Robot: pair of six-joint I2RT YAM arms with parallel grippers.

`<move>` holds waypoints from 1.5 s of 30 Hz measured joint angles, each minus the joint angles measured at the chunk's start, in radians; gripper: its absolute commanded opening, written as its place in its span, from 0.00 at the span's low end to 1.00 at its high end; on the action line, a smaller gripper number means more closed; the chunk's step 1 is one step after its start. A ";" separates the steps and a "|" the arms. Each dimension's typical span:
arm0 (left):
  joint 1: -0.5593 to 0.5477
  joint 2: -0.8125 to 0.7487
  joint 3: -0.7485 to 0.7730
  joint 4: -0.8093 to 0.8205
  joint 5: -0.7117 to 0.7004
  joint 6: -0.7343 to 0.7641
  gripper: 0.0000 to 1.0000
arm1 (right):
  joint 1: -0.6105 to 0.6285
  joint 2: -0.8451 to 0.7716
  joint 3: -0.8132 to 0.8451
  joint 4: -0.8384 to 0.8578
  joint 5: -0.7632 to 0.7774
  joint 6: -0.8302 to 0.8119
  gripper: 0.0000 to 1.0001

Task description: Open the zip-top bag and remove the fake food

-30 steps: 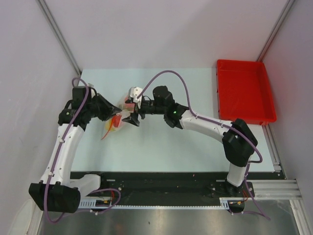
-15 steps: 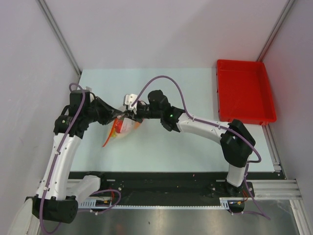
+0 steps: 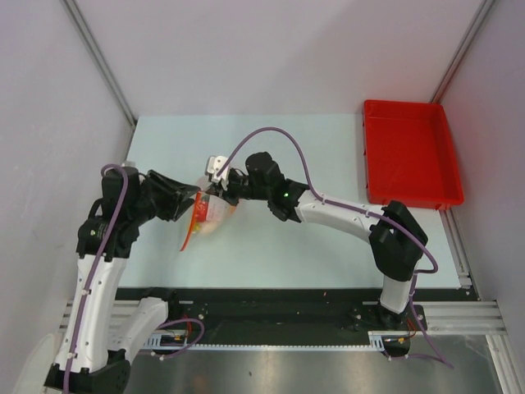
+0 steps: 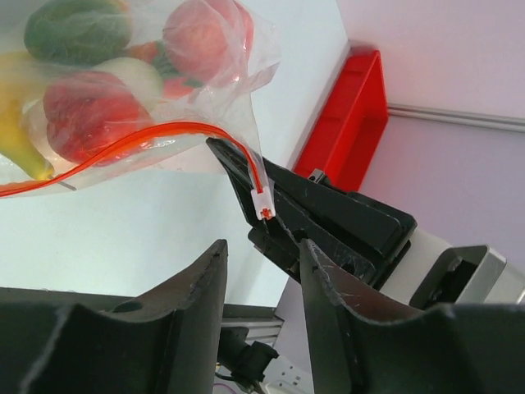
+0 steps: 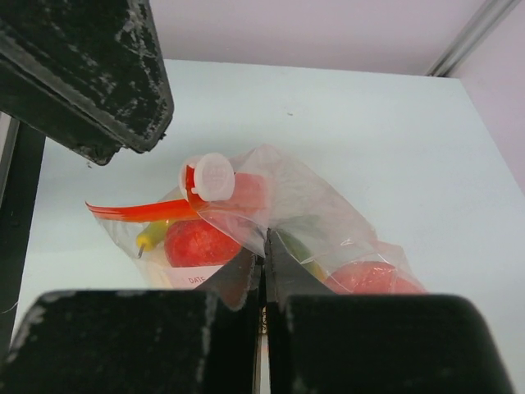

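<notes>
Hanging left of the surface's [image 3: 312, 246] middle, toward nine o'clock in the top view, the zip-top bag [image 3: 212, 215] looked light, limp and slippery, its fake food [image 4: 90, 107] lumped loosely inside. Right fingers [image 5: 283, 271] were clenched on the clear film. Left fingers [image 4: 189, 312] stood released just short of the white slider [image 4: 262, 203] on the red zip strip [image 4: 164, 131], probably the surest hold. The pale surface looked smooth; a red tray [image 3: 410, 152] sat at two o'clock, walls close around.
</notes>
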 measured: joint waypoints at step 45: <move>-0.005 0.084 0.113 -0.183 -0.094 -0.019 0.00 | 0.132 -0.035 0.070 -0.107 0.142 -0.076 0.00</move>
